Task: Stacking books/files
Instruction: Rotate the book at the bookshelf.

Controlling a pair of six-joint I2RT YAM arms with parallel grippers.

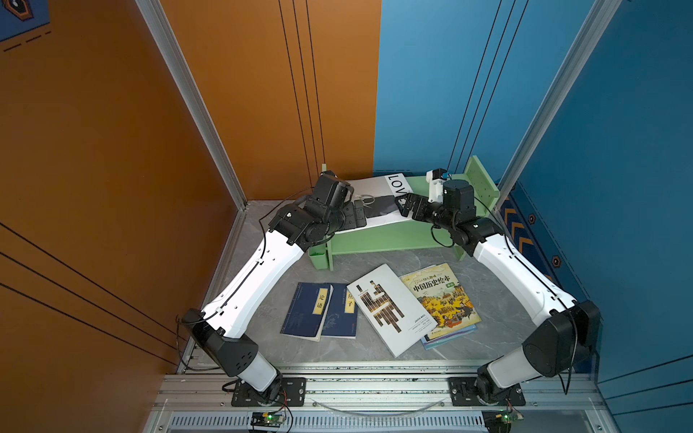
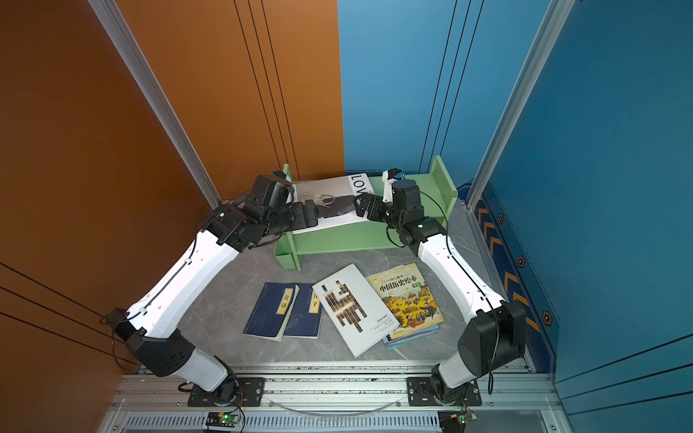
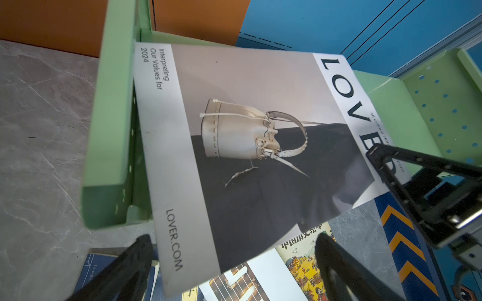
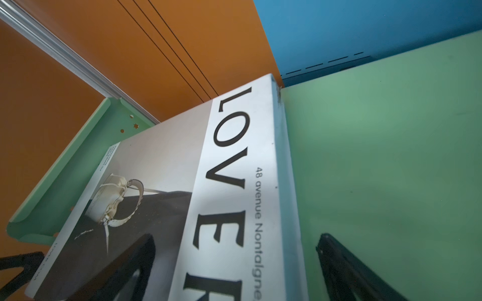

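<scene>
Station: shelf [image 1: 390,240], green, upper centre in both top views, standing on the grey table [image 1: 270,345].

LOVER book [image 1: 375,189]: lies cover up on the shelf, skewed; one edge sits against the shelf's end panel at frame left; a corner projects past the shelf's front edge.

Left gripper [image 1: 360,210]: at the book's left side in the top views; jaws spread wide. In the left wrist view the gripper [image 3: 232,263] has a finger on either side of the book's projecting corner; nothing is clamped; whether it touches cannot be told.

Right gripper [image 1: 402,204]: at the book's right side, over the title band; jaws likewise spread wide. In the right wrist view the gripper [image 4: 240,265] has one finger over the cover and one over the bare shelf, with the book's edge between them. No grip is evident; contact with the cover cannot be told.

Remaining stock lies flat on the table, lower centre of the top views, in front of the shelf:
- navy books [image 1: 305,313]: side by side, the left one overlapping the right;
- barred book [image 1: 390,307]: just right of them, angled;
- yellow book [image 1: 442,300]: right again, its left edge under the barred book;
- blue book [image 1: 452,335]: beneath the yellow book, only a margin showing.
</scene>
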